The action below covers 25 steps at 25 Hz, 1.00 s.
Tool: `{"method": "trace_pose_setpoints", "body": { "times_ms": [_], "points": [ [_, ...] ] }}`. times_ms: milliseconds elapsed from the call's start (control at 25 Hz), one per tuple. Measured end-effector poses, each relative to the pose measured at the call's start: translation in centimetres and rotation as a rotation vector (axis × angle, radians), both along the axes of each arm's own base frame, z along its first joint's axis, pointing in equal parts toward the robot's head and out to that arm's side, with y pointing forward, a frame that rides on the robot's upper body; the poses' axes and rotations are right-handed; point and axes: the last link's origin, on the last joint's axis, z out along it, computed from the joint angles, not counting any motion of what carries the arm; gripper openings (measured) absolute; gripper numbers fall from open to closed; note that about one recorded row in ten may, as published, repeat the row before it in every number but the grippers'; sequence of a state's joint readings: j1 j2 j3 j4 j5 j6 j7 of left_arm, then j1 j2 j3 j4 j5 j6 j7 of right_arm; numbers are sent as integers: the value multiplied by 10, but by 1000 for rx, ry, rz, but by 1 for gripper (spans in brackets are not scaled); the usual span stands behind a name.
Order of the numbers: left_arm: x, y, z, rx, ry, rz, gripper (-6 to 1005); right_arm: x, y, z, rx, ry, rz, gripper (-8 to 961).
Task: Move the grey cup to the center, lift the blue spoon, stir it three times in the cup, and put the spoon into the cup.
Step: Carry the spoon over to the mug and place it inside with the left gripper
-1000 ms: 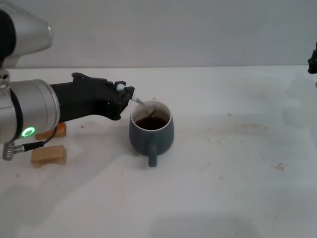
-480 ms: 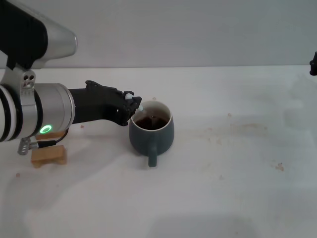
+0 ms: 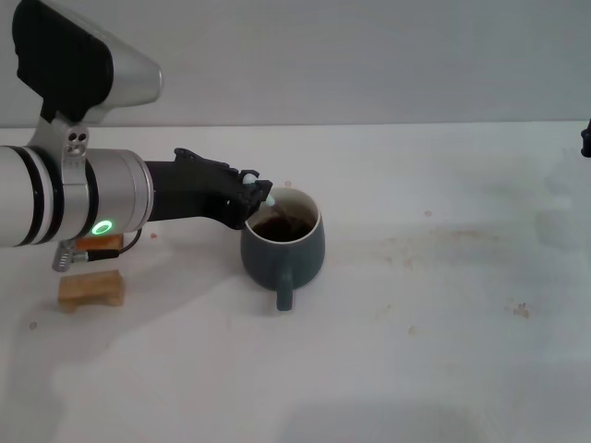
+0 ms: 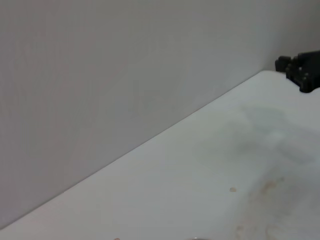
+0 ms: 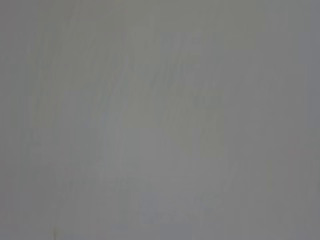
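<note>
My left pincer (image 3: 257, 196) is clamped on the pale light-blue handle of the small blue spoon (image 3: 268, 201) at the far-left rim of the dark slate-grey rounded cup (image 3: 282, 242). The spoon's long axis slants down from my pincer toward the cup's middle, its metal end lost in the dark brown liquid. The cup stands upright a little left of the counter's (image 3: 434, 314) centre, its thick handle pointing at the near edge. The counter is white, with faint brownish stains toward its right edge, and meets a plain grey wall. Two small wooden blocks (image 3: 90, 288) sit near the left edge. My right pincer (image 3: 586, 138) hangs at the far-right edge; I cannot tell its state.
</note>
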State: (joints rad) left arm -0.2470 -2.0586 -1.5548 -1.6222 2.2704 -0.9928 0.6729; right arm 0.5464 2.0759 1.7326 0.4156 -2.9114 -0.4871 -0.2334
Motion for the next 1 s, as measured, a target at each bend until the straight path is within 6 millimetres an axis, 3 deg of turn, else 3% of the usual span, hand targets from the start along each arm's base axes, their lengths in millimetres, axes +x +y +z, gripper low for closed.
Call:
{"method": "trace_pose_setpoints", "body": {
  "times_ms": [600, 1000],
  "points": [
    [-28, 26, 1, -3, -20, 46, 144, -2, 1, -2, -7, 6, -6, 61],
    [-37, 24, 9, -15, -12, 71, 144, -7, 5, -1, -5, 8, 6, 60]
  ]
}}
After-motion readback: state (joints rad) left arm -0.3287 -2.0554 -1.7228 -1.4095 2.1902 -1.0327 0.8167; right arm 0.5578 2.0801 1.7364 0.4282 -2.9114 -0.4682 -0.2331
